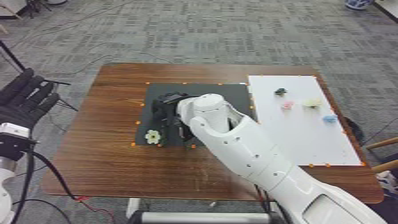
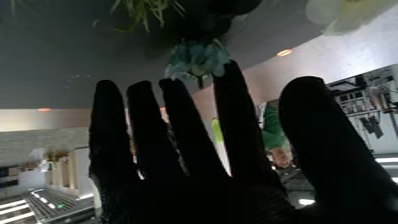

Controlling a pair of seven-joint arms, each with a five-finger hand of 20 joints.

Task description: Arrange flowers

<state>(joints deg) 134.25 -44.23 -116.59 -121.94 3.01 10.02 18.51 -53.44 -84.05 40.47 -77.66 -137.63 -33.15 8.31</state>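
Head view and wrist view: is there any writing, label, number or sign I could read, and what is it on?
None that can be read on the black mat, the white board, the wooden table or the right arm.
Small dark marks on the right arm: too small to tell if they are print.
Dark shapes in the room behind: too small and blurred to read.

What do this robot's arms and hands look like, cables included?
The right arm has smooth, rounded white casings dotted with small dark screw spots. Its right hand wears a plain black glove. The left hand is gloved in black too, joined to a white wrist piece, with black cables running beside the white left arm.
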